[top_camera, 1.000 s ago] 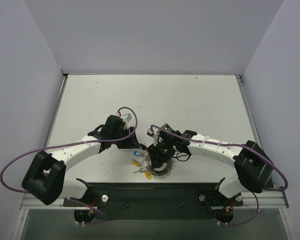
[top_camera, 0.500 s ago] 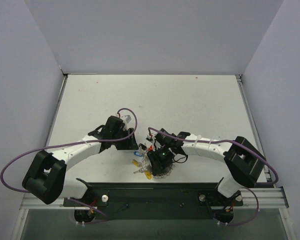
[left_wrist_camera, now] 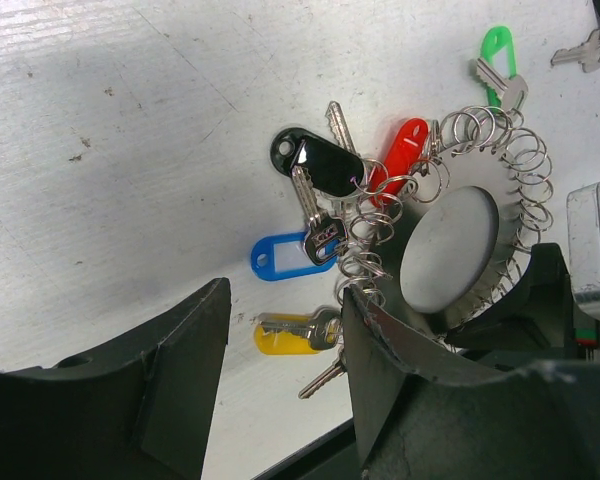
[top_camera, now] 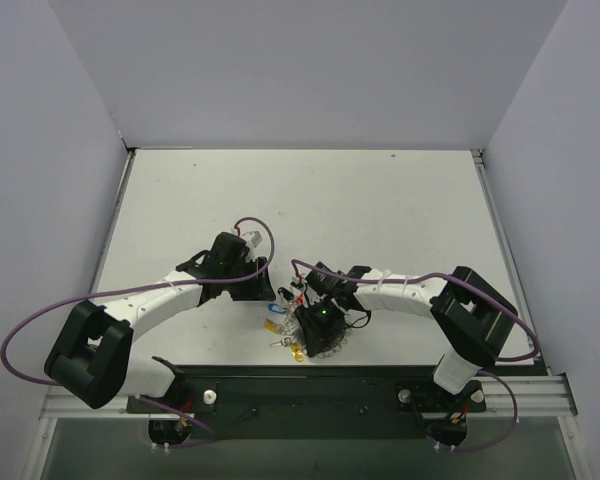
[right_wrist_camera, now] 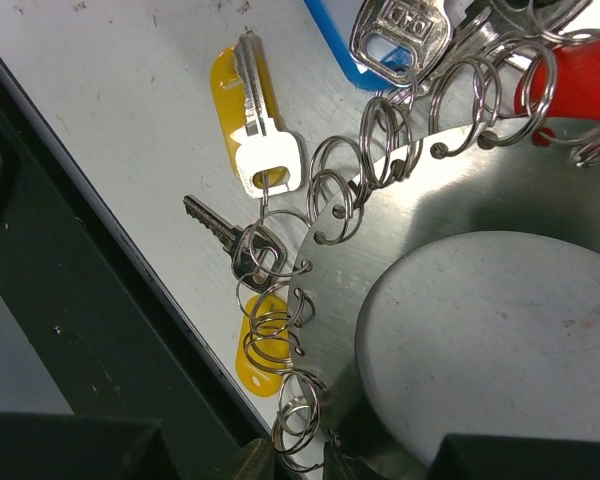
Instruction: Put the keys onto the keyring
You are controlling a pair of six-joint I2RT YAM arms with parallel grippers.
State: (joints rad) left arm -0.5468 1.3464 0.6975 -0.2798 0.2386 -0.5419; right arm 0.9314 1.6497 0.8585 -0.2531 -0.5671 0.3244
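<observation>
Now the right gripper [right_wrist_camera: 292,466] is sitting over the near rim of the keyring [right_wrist_camera: 380,240] at the table [top_camera: 330,200] front edge, jaws narrow around one small loop [right_wrist_camera: 300,420], grip unclear. The left gripper [left_wrist_camera: 285,395] is hanging open beside it, with the keys [right_wrist_camera: 260,150] fanning out leftward.

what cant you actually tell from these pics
- Right wrist view: the right gripper is cut off by the bottom edge, so any grip on the keyring is unclear.
- Top view: that gripper's wrist hides most of the keyring; the keys are too small to count.
- Left wrist view: a finger of the left gripper hides the ring's lower rim.
</observation>
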